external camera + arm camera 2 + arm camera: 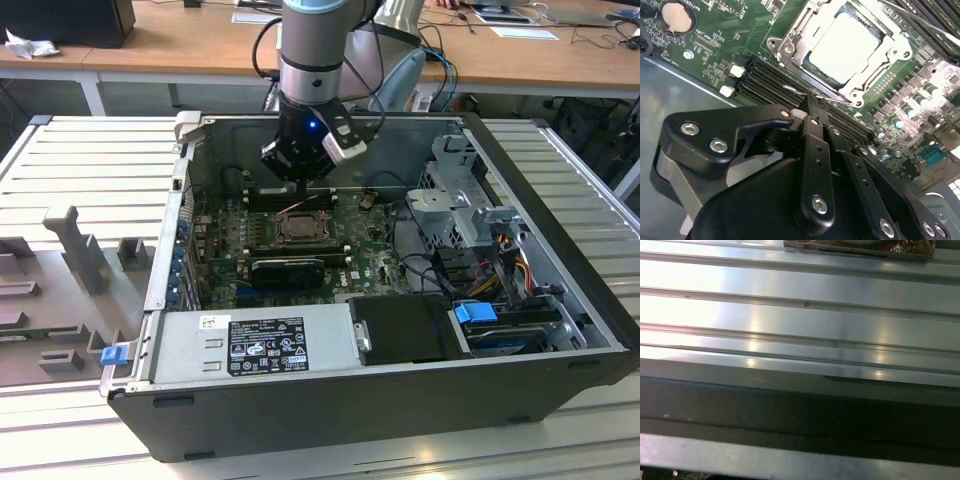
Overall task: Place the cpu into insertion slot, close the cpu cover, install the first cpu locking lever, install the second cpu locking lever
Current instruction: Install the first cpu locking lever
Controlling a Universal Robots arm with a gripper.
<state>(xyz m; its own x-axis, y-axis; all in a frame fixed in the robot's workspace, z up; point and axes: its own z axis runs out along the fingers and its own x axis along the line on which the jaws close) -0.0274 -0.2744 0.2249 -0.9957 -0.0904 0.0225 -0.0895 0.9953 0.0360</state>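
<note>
– Cpu (842,47) job: which step is in hand?

– Lever work, I judge. Start nearest, in the second wrist view: the gripper (813,107) has its fingers drawn together, and their tips meet a thin wire locking lever (795,91) that runs along the near edge of the socket. Whether the wire is pinched between them or only pressed, I cannot tell.

– And past the lever?

– The long black memory slots (765,82) lie just under the tips. Beyond them the cpu cover (867,80) lies flat over the insertion slot (300,228), and the cpu sits inside it, its pale top showing through the cover's window. So placing and closing look done.

– What does the move call for?

– As I read it, a steady push that carries the wire down and sideways under its catch, without the tips slipping off so thin a rod or knocking the memory slots.

– The arm's pose?

– In the exterior view it comes straight down into the open computer case (380,400), wrist upright, with the gripper just above the socket's far edge
</note>
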